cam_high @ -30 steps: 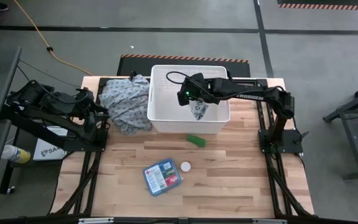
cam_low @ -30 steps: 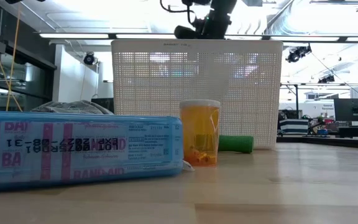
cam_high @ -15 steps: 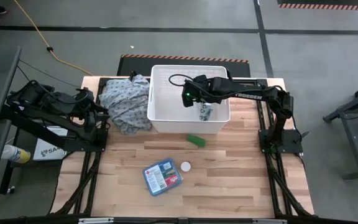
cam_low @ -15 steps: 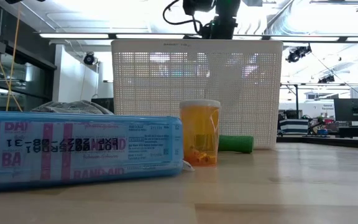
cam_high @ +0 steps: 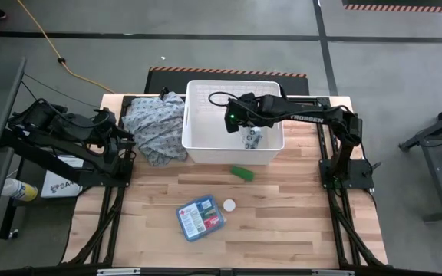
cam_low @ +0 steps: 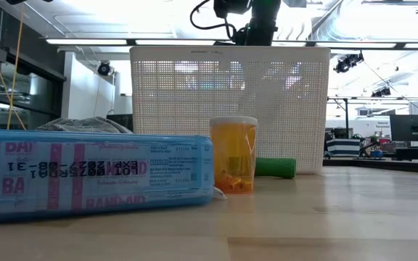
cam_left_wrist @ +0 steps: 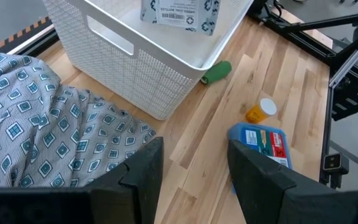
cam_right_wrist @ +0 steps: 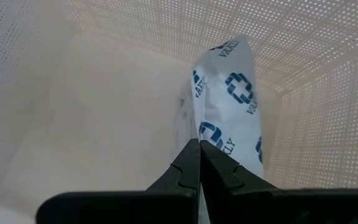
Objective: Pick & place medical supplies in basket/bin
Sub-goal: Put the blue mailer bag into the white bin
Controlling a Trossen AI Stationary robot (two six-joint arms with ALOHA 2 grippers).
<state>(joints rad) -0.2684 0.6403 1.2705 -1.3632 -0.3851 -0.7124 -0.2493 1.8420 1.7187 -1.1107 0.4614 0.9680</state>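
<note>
The white slatted basket [cam_high: 194, 147] stands at the table's far middle. My right gripper [cam_right_wrist: 199, 163] hangs over its right half, shut on the grey-white packet [cam_high: 252, 138] with blue crosses, which reaches down inside the basket. The green roll [cam_high: 240, 173] lies just in front of the basket. The blue first-aid box [cam_high: 200, 217] and the white-capped orange bottle [cam_high: 229, 205] rest nearer on the wood. My left gripper [cam_left_wrist: 191, 163] waits open at the table's left edge, above the patterned cloth. My right gripper pinches the packet between its two shut fingers at one thin edge [cam_right_wrist: 197, 134], coming from above and pointing down into the basket. The packet [cam_right_wrist: 229, 106] hangs below the fingers, close to the basket's perforated wall; whether its lower end rests on the floor is hidden.
The grey-blue patterned cloth heap [cam_high: 153, 126] lies against the basket's left wall. In the low view the box [cam_low: 93, 174], the bottle [cam_low: 233, 154] and the green roll [cam_low: 275, 167] stand before the basket [cam_low: 194, 109]. Bare wood lies to the near right.
My right gripper has shifted slightly toward the table's right, still shut, over the basket. The packet, which hung spread out under it a second ago, has turned narrower and gone lower inside the basket. In the last half second nothing has moved.
</note>
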